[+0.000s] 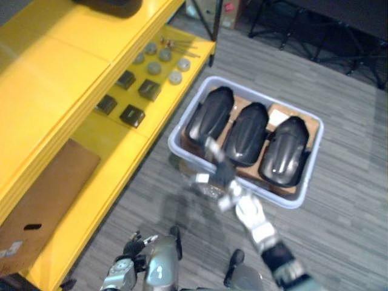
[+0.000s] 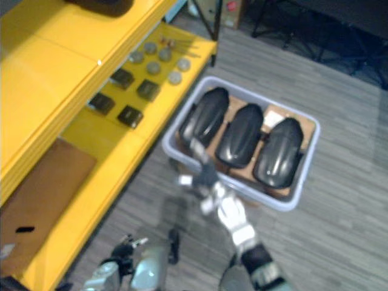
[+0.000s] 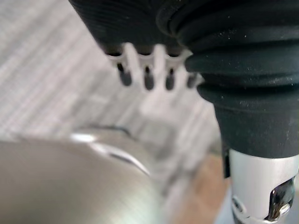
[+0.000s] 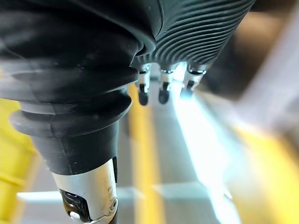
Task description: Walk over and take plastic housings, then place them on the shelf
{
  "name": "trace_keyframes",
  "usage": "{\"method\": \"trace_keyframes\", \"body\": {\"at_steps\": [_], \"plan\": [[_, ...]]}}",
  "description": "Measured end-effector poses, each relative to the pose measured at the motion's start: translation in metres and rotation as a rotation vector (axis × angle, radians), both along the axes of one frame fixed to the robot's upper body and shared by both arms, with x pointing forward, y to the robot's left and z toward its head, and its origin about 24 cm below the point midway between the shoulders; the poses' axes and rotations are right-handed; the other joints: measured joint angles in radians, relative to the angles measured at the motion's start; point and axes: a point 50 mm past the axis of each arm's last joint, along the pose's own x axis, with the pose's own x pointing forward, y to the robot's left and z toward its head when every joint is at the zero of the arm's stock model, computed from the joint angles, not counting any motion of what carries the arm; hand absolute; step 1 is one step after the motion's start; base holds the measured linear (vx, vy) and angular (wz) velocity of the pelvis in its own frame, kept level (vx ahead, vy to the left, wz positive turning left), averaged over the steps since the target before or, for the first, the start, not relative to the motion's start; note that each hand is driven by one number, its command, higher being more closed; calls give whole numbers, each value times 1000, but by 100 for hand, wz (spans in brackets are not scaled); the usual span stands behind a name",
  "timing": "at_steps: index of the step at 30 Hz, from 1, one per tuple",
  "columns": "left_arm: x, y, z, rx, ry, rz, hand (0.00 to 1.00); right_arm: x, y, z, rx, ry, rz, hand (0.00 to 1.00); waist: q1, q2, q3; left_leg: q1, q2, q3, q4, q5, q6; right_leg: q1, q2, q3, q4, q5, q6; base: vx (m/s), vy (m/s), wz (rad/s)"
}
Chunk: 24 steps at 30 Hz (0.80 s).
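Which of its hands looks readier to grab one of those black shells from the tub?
The right, probably. The right hand is at the near rim of the bin, close to the black housings, fingers open. The left hand hangs low, well short of the bin.

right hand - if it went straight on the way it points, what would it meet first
Likely the leftmost black housing in the grey bin, perhaps the bin's near rim first; depth is unclear.
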Motion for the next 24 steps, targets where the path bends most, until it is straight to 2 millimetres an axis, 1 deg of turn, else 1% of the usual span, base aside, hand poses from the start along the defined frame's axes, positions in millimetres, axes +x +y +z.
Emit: {"method": "trace_keyframes", "body": {"at_steps": [1, 2, 3, 4, 5, 6, 7, 8, 9, 10, 11, 12, 13, 15, 17, 20, 22, 24], "plan": [[-1, 1, 0, 10, -8, 10, 0, 13, -22, 26, 56, -41, -115, 0, 1, 12, 10, 0, 0, -2, -1, 0, 0, -1, 1, -1, 1, 0, 0, 0, 0, 0], [-1, 0, 0, 14, -15, 16, 0, 18, -33, 37, 84, -47, -180, 0, 1, 19, 16, 0, 1, -2, -1, 0, 0, -1, 1, -1, 2, 0, 0, 0, 0, 0], [-1, -1, 0, 13, -26, 20, 0, 25, -53, 51, 127, -48, -275, 0, 1, 29, 25, 0, 2, -2, -1, 0, 0, -2, 1, -1, 3, 0, 1, -39, 1, -4], [1, -3, 2, 23, -53, 39, 0, 33, -88, 65, 200, -33, -435, 0, 1, 45, 46, -1, 4, -3, 0, 0, 0, -4, 3, -1, 4, 3, 5, -46, 0, -5], [1, -4, 3, 24, -65, 52, 0, 33, -102, 67, 234, -16, -504, 0, 1, 50, 50, -5, 5, -4, 0, 0, 0, -9, 4, -1, 5, 5, 9, -46, -1, -5], [1, -5, 3, 26, -85, 65, 0, 33, -122, 68, 276, 8, -595, 0, 1, 56, 53, -17, 7, -5, 3, 1, 0, -22, 5, 1, 8, 5, 9, -47, 2, -4], [1, -5, 5, 17, -114, 108, 0, 30, -153, 66, 310, 39, -737, 0, -1, 70, 63, -44, 12, -7, 15, 0, 0, -45, 9, 1, 19, 7, 11, -60, 7, -6], [1, -7, 5, 0, -128, 139, 0, 27, -170, 65, 313, 63, -816, 0, -2, 79, 69, -69, 18, -9, 35, 0, 0, -66, 11, 3, 31, 8, 11, -58, 12, -6], [1, -7, 5, -10, -131, 153, 0, 25, -180, 63, 317, 80, -864, 0, -3, 84, 72, -83, 20, -11, 45, 0, 0, -80, 12, 5, 37, 8, 11, -57, 17, -7], [1, -8, 6, -25, -140, 174, 0, 21, -197, 62, 321, 102, -941, 0, -6, 94, 81, -109, 24, -16, 63, 0, 1, -102, 13, 6, 49, 8, 10, -51, 22, -4], [1, -9, 6, -30, -146, 184, 0, 17, -210, 61, 325, 109, -1003, 0, -10, 103, 93, -127, 25, -28, 79, -1, 2, -117, 14, 7, 61, 8, 10, -49, 21, -3], [1, -9, 6, -31, -147, 185, 0, 15, -214, 63, 330, 106, -1026, 0, -10, 108, 99, -133, 24, -37, 85, -2, 3, -124, 14, 7, 67, 9, 10, -64, 30, 0], [1, -11, 6, -34, -149, 189, 0, 9, -225, 68, 344, 90, -1068, 0, -14, 114, 101, -162, 26, -43, 109, -4, 7, -145, 14, 8, 77, 9, 10, -54, 27, -2], [1, -10, 5, -39, -149, 197, 0, 4, -234, 74, 346, 80, -1095, 0, -17, 114, 101, -186, 26, -48, 115, -8, 8, -171, 14, 10, 87, 9, 10, -51, 32, 0], [1, -10, 5, -59, -148, 220, 0, 2, -243, 77, 364, 90, -1126, 0, -17, 115, 101, -210, 27, -56, 133, -18, 7, -198, 14, 14, 101, 9, 10, -80, 44, -5], [0, -11, 5, -71, -145, 226, 0, -1, -251, 82, 377, 89, -1152, 0, -11, 117, 102, -231, 27, -53, 145, -27, 6, -230, 11, 31, 113, 9, 10, -78, 48, -13], [2, -16, 5, -82, -152, 233, 0, -8, -265, 85, 401, 95, -1201, 0, -7, 141, 113, -245, 27, -53, 161, -30, 10, -243, 7, 32, 119, 11, 13, -72, 44, -5], [2, -19, 4, -105, -152, 256, 0, -12, -274, 83, 413, 117, -1229, 0, -5, 155, 118, -256, 25, -53, 161, -30, 11, -257, 3, 32, 126, 11, 13, -81, 29, -3]]}}
